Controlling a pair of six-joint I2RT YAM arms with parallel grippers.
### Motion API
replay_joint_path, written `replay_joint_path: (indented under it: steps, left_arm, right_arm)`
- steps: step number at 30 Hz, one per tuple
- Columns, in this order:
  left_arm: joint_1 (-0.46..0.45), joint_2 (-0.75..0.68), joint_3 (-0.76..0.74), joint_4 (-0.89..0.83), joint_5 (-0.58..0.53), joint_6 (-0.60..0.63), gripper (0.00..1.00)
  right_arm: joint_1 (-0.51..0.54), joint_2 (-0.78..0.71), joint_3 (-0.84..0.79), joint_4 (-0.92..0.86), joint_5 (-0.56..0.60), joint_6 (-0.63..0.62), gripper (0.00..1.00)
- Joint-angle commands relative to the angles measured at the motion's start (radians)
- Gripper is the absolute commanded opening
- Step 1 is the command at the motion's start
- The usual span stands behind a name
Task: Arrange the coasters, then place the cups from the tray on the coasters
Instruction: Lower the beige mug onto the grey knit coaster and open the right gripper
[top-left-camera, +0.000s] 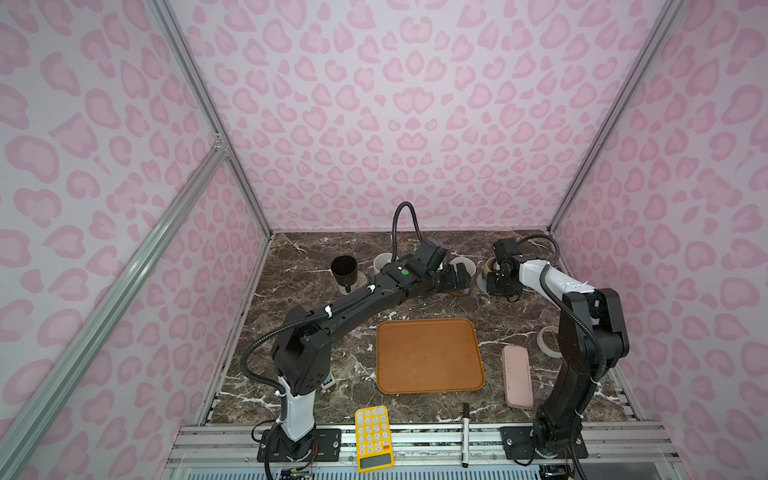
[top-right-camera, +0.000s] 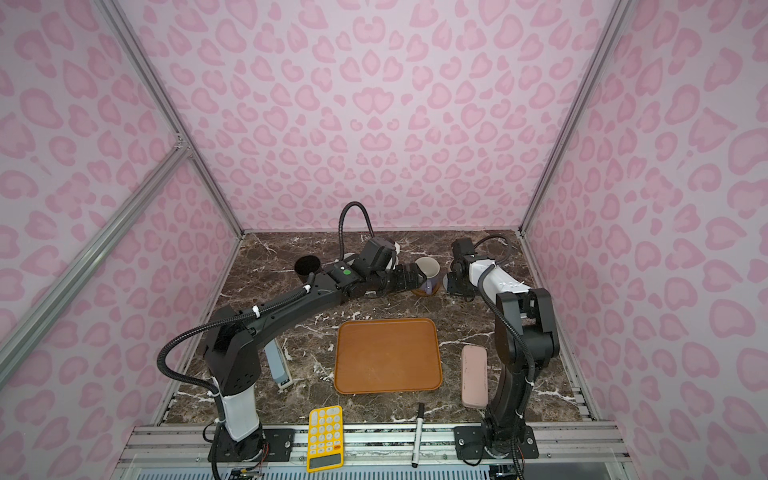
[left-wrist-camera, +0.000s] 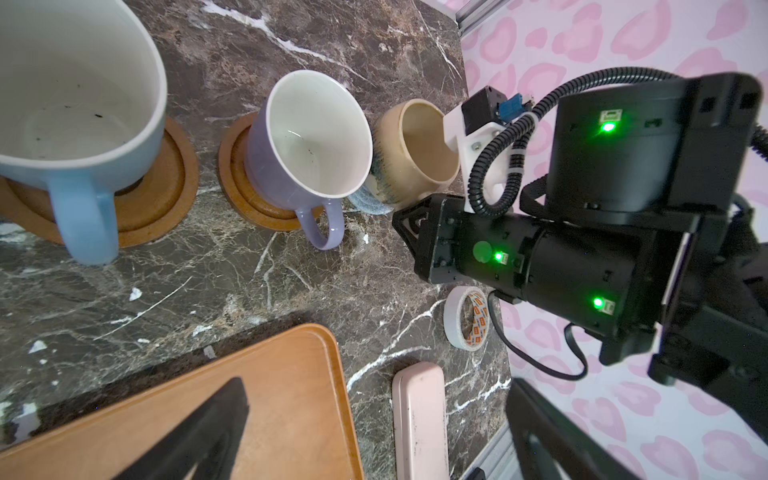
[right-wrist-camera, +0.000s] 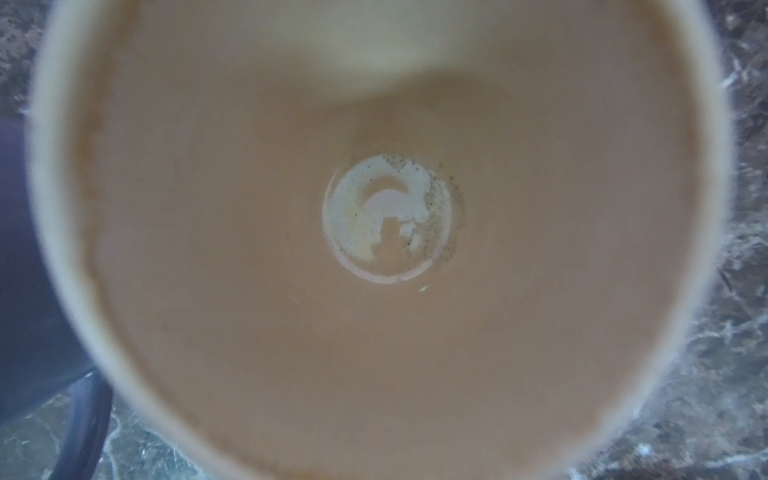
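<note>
Five handled mugs, none on the flat orange-brown rectangular tray (top-left-camera: 430, 355); all in a row beyond its far edge. Off the tray's far left corner, tall black mug (top-left-camera: 344, 270); next, speckled white mug (top-left-camera: 381, 261), half hidden behind the left arm; then light blue mug (left-wrist-camera: 75, 104) on a smooth brown wooden round coaster (left-wrist-camera: 166, 187), and lavender mug (left-wrist-camera: 307, 141) on a second such coaster (left-wrist-camera: 239, 178), handle turned toward the tray. Last, off the tray's far right corner, squat beige-yellow mug (left-wrist-camera: 419, 149), upright, mouth up, seemingly seated on the grey-blue woven round coaster (left-wrist-camera: 368, 203). Straight above it, right pincer (top-left-camera: 496, 286), looking down into the tan inside; jaws nearly closed, most likely on the mug, but on its wall or on its handle: cannot tell. Just beside the lavender mug, on the side away from the beige-yellow one, left pincer (top-right-camera: 409, 277), spread wide, nothing seen between its fingers. Probably the final placement, nearly done. Calls for release, if held, then a lift straight up along the mug's upright axis, with the lavender neighbour close beside. Falls to the right arm, right there and nearer than the left.
</note>
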Motion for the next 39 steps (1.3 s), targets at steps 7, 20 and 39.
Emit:
replay_joint_path:
  steps: [7,20,39]
  left_arm:
    - [0.001,-0.033,-0.038,0.031,0.006,0.0,0.99]
    - [0.001,-0.063,-0.06,0.027,-0.009,0.006,0.98]
    - [0.002,-0.17,-0.133,0.025,-0.114,0.039,0.98]
  right_arm:
    - [0.001,0.006,-0.029,0.003,0.011,-0.011,0.05]
    - [-0.002,0.004,0.002,-0.05,0.053,0.007,0.47]
    - [-0.001,-0.128,-0.055,-0.045,0.078,0.011,0.46]
